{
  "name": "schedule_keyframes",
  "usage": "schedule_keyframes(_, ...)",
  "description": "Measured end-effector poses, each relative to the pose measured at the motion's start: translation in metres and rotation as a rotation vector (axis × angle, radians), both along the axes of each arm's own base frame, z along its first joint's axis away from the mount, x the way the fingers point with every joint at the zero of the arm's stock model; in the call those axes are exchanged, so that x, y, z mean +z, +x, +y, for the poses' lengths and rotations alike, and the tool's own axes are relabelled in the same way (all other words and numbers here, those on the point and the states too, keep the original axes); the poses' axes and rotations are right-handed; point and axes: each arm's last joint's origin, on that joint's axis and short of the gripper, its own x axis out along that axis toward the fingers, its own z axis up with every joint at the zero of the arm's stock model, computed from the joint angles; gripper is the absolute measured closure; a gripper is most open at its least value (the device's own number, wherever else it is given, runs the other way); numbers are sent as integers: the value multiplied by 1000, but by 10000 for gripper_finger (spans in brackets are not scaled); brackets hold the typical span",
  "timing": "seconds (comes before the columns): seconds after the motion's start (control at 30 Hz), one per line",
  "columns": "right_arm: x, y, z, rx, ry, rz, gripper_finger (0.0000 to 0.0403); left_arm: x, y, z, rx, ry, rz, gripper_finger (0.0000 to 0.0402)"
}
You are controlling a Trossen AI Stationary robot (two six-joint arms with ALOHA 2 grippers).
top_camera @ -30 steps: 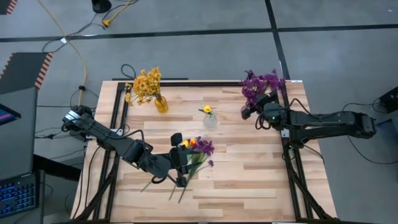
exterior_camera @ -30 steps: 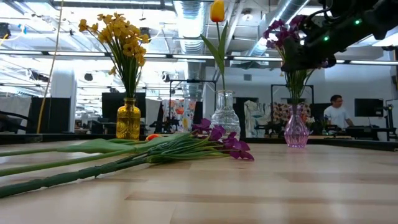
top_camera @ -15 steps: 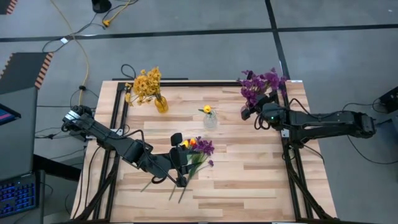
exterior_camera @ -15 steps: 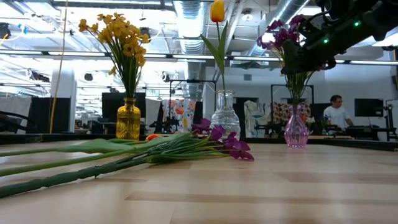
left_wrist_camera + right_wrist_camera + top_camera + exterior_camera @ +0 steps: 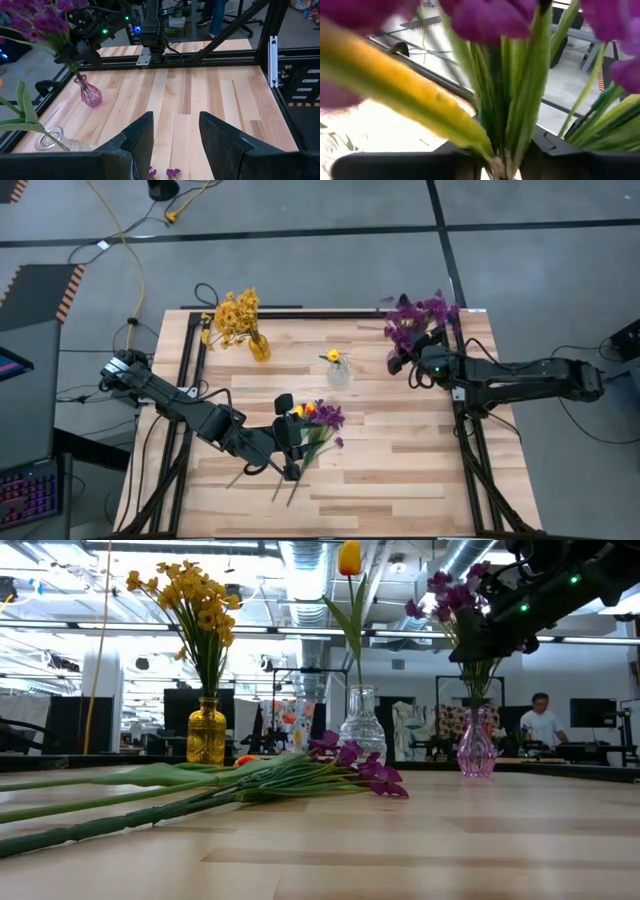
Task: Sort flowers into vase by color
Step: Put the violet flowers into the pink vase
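Note:
Purple flowers (image 5: 415, 318) stand in a pink vase (image 5: 476, 745) at the table's far right. My right gripper (image 5: 400, 358) is open around their green stems (image 5: 502, 125), above the vase mouth. Yellow flowers (image 5: 238, 312) fill an amber vase (image 5: 206, 732) at the far left. One yellow tulip (image 5: 349, 558) stands in a clear vase (image 5: 338, 370) between the two. Several loose flowers (image 5: 318, 423), purple and orange, lie flat on the wood at the near middle. My left gripper (image 5: 292, 436) hovers open just left of their blooms, clear of them. My right gripper has the purple flowers' stems (image 5: 506, 150) standing between its two fingers, which come level from the table's right. I cannot tell whether the fingers (image 5: 555, 160) touch the stems. The stems' lower ends stay in the pink vase.
Black frame rails (image 5: 190, 380) run along the table's left, far and right sides. Bare wood (image 5: 410, 450) lies at the near right. Far behind the table a person (image 5: 541, 720) sits at a desk.
The purple blooms in the pink vase have loosened and spread, the outer ones leaning toward the table's left; the stems stay in the vase. Both arms have kept their places.

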Motion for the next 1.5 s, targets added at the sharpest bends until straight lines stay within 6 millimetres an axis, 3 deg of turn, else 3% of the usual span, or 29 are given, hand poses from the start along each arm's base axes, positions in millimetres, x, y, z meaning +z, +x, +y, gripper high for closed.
schedule_keyframes(0.33, 0, 0, 0, -1, -1, -5, 218, 0, 0, 0, 0, 0, 0, 255)
schedule_keyframes(0.73, 1, 0, 0, -4, -4, -6, 209, 0, 0, 0, 0, 0, 0, 255)
schedule_keyframes(1.1, 1, 0, 0, -4, -4, -8, 162, 0, 0, 0, 0, 0, -1, 255)
schedule_keyframes(1.5, 6, -3, 6, 27, -6, -32, 159, 0, 0, 0, 0, 0, -1, 255)
